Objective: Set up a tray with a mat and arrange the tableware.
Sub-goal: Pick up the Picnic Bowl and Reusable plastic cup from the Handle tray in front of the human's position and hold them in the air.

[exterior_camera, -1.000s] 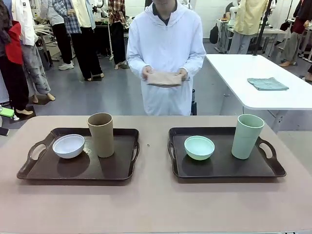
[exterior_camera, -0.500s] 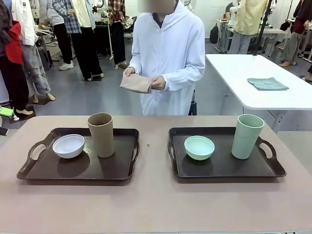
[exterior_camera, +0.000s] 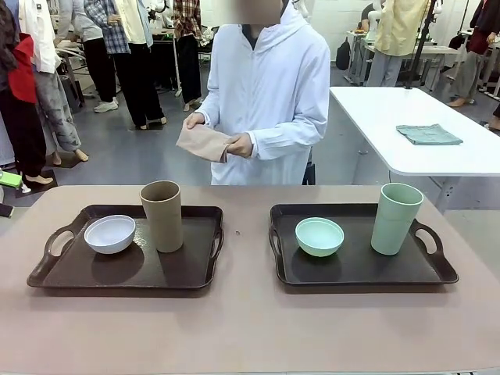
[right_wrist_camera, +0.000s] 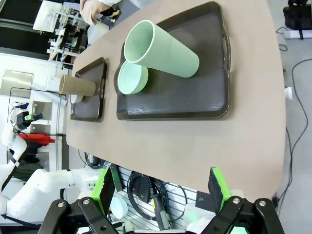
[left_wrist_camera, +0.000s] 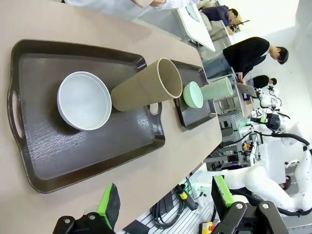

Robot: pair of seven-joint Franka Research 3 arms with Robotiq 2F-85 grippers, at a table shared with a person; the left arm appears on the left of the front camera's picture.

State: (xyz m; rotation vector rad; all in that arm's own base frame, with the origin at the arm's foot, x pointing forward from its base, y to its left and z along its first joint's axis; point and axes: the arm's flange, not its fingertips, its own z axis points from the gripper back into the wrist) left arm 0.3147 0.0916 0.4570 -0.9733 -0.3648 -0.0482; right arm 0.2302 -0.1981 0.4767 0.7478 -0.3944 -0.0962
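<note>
Across the table a person holds a folded tan mat [exterior_camera: 205, 142] in both hands, above the far edge. The left dark brown tray [exterior_camera: 125, 269] carries a white bowl [exterior_camera: 109, 233] and a tan-brown cup [exterior_camera: 162, 216]. On the right tray [exterior_camera: 355, 269] stand a mint bowl [exterior_camera: 319, 236] and a mint cup [exterior_camera: 396, 219]. My left gripper [left_wrist_camera: 165, 200] is open, back beyond the table's near edge from the left tray [left_wrist_camera: 53, 146], white bowl [left_wrist_camera: 84, 100] and tan cup [left_wrist_camera: 144, 87]. My right gripper [right_wrist_camera: 160, 185] is open too, short of the right tray [right_wrist_camera: 195, 102] with its mint cup [right_wrist_camera: 163, 48] and bowl [right_wrist_camera: 132, 77].
A bare strip of tabletop [exterior_camera: 250, 328] runs along the near side and between the trays. A white table [exterior_camera: 406, 117] with a grey-green cloth [exterior_camera: 428, 134] stands at the back right. Other people stand farther off.
The person has shifted the folded mat from chest centre toward the picture's left and lowered it slightly. Trays, bowls and cups have not moved.
</note>
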